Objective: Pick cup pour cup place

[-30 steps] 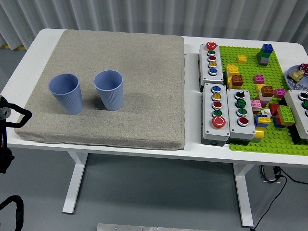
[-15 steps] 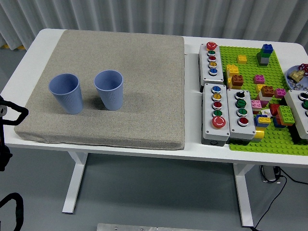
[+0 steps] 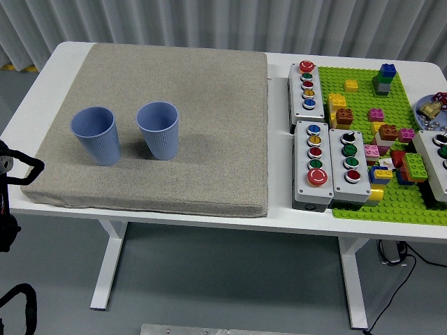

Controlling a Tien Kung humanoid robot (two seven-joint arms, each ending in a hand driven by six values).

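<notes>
Two cups [image 3: 93, 135] [image 3: 158, 130] stood upright, mouths up, left of centre on the mat [image 3: 209, 105]. Left hand [image 3: 14, 167] sat at left edge; fingers' state could not be told.

Left robot hand [image 3: 12, 167] sits low at the left edge, its pose perhaps idle.

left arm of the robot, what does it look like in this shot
Only a sliver of the left arm shows at the picture's left edge: black, glossy, curved link shapes, with a small pale grey round part near the top and a thin red streak. The hand cannot be made out. The right arm is out of view.
</notes>
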